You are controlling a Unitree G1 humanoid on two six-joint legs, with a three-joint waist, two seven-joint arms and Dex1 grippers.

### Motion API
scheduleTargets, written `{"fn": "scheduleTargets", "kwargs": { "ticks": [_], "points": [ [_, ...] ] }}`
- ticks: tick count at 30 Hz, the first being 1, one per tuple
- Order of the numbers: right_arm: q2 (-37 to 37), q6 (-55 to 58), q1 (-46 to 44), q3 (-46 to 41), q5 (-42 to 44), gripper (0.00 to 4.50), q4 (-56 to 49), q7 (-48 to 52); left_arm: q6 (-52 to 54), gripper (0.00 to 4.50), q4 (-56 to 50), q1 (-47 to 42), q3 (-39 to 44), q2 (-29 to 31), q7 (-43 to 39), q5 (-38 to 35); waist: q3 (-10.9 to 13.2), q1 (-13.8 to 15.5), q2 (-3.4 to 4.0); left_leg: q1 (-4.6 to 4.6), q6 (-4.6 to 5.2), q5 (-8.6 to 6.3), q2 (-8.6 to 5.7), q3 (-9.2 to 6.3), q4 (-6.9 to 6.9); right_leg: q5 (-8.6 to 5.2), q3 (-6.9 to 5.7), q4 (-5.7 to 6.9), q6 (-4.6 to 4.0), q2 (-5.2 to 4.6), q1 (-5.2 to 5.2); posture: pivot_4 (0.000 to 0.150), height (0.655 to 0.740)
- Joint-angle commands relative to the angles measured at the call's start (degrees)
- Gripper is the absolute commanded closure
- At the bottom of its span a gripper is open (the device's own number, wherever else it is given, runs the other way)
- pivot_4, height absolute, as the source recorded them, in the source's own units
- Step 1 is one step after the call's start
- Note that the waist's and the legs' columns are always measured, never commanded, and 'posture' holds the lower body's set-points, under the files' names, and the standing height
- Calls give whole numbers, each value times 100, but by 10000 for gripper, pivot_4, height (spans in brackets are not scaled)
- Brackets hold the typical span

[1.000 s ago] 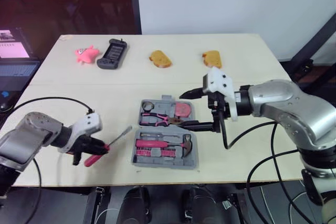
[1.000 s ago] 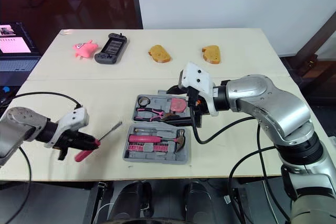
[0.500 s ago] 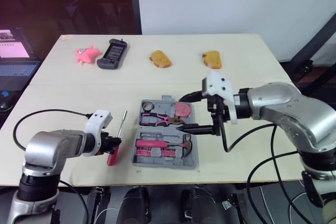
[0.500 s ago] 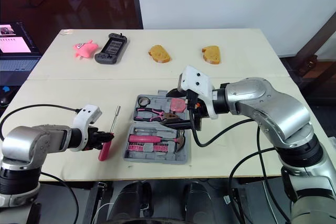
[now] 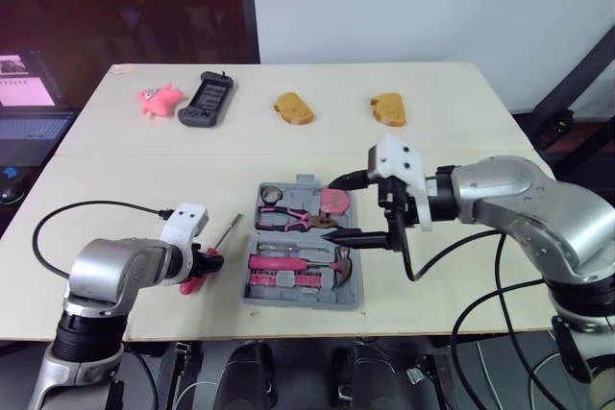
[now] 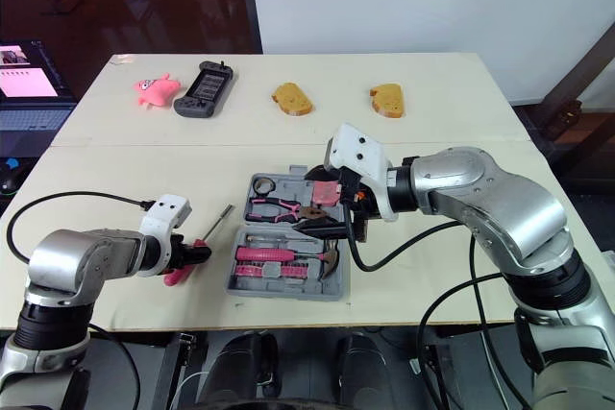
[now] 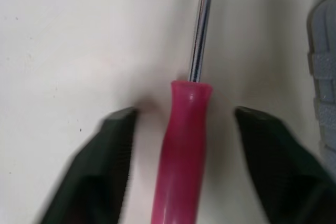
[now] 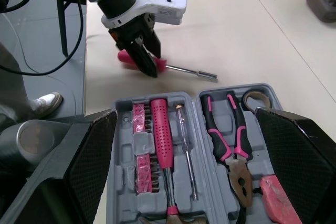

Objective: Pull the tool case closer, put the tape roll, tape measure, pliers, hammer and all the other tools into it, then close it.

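A laptop (image 5: 29, 108) sits beside your pale table (image 5: 452, 103). Your left gripper (image 7: 184, 116) spreads its fingers around the screwdriver (image 7: 181, 161); your right gripper (image 5: 334, 206) spreads wide too.

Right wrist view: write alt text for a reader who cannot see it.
An open grey tool case holding pink-handled pliers is seen between the wide-open fingers of the right end effector. Beside it on the table, the left end effector hangs over the handle of a pink screwdriver.
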Motion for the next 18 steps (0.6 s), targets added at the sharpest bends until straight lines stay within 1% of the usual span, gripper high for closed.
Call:
{"fn": "scheduleTargets", "kwargs": {
  "ticks": [1, 3, 6, 9, 10, 12, 13, 14, 16, 18],
  "points": [
    [23, -28, -9, -175, 97, 0, -198, -21, -13, 1098, 79, -57, 181, 49, 135, 103, 0, -8, 0, 0, 0, 0, 0, -1, 0, 0, 0, 0, 0, 0, 0, 1500, 7188],
    [8, -23, -1, -187, 121, 0, -211, -27, -28, 1098, 14, -76, 192, 85, 117, 60, 0, -11, 0, 0, 0, 0, 0, -2, 0, 0, 0, 0, 0, 0, 0, 1500, 7188],
    [-11, -55, -19, -170, 116, 0, -171, 20, -157, 1098, -170, -238, 421, 159, 50, -21, 1, -6, -2, -2, 0, 0, 0, -2, -1, 0, 0, 0, 0, 0, -2, 1500, 7188],
    [-31, -103, -18, -153, 106, 0, -160, 91, -369, 1098, -307, -252, 500, 417, -156, -141, 2, -5, -4, -3, -1, 0, 0, -1, 0, 0, -1, -2, 0, -1, -2, 1500, 7188],
    [-45, -138, -15, -140, 94, 0, -166, 136, -595, 1098, -363, -203, 425, 644, -292, -158, 3, -11, -4, -3, -1, 0, 0, -2, 0, 0, -1, -2, 0, -1, -2, 1500, 7188],
    [-73, -165, 30, -128, 129, 0, -205, 241, -1095, 1098, -391, 4, 106, 1482, -789, -161, 3, -15, -5, -3, -2, -1, 0, -1, -4, 0, -1, -4, -1, -1, -4, 1500, 7188],
    [-89, -183, 58, -121, 130, 0, -215, 280, -1439, 1098, -306, 52, 119, 1698, -952, -129, 3, -33, -6, -4, -2, -1, 1, -1, -6, 0, -1, -6, -1, -1, -5, 1500, 7188],
    [-104, -209, 89, -116, 121, 0, -227, 315, -1735, 1098, -197, 60, 304, 1778, -1070, -161, 3, -33, -4, -2, -3, -1, 2, 1, -10, -2, 0, -7, -4, -1, -7, 1500, 7188],
    [-153, -293, 192, -95, 67, 0, -298, 373, -2519, 1098, -117, 188, 735, 1947, -1611, -378, 3, -10, -3, -2, -3, -1, 1, 3, -13, -3, -1, -9, -6, -2, -9, 1500, 7188],
    [-245, -409, 354, -65, -14, 0, -415, 448, -3108, 1098, -158, 446, 893, 2246, -2236, -512, 6, -7, -9, -6, -3, -2, 1, 3, -11, -2, -2, -11, -6, -5, -10, 1500, 7188]
  ]
}}
